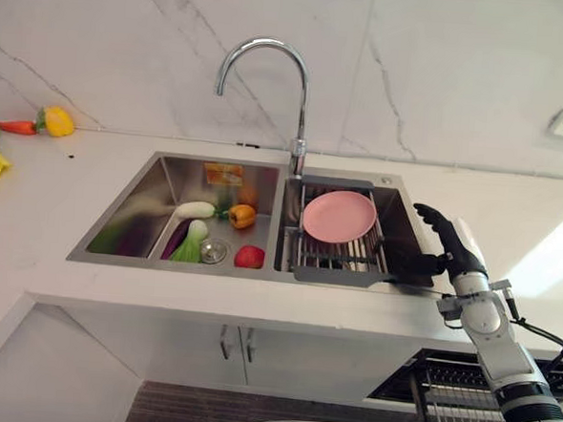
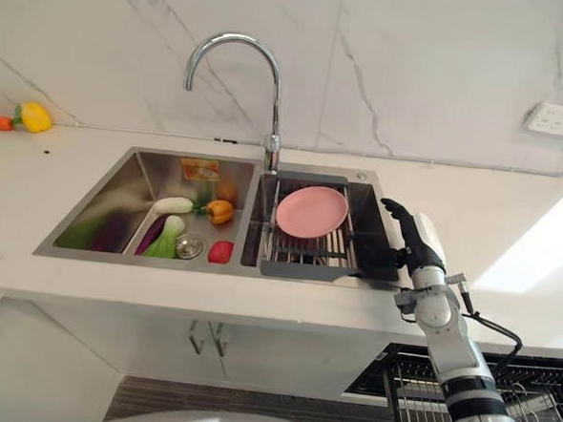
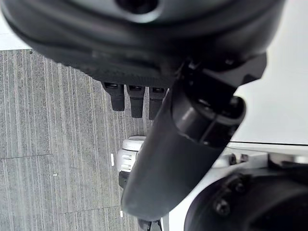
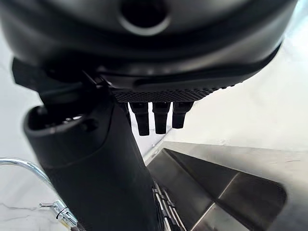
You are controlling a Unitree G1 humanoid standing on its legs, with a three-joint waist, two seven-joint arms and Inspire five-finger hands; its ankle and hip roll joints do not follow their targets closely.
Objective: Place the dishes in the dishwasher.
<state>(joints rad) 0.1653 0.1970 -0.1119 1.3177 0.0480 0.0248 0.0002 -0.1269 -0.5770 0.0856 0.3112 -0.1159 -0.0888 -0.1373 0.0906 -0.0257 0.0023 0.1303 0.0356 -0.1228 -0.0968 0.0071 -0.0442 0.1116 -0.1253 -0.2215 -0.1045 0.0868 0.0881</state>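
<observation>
While the right hand [image 1: 452, 242] hovers with straight fingers, a round pink plate [image 1: 339, 215] lies on the rack [image 1: 341, 258].

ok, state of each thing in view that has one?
pink plate: lying on the rack, untouched
rack: set in the sink's right basin
tap: no water showing
dishwasher rack: pulled out, no dishes visible
right hand: open, beside the sink
left hand: open, over the floor

A silver-grey jointed right arm carries a dark hand [image 1: 454, 243] with a white-covered back.
</observation>
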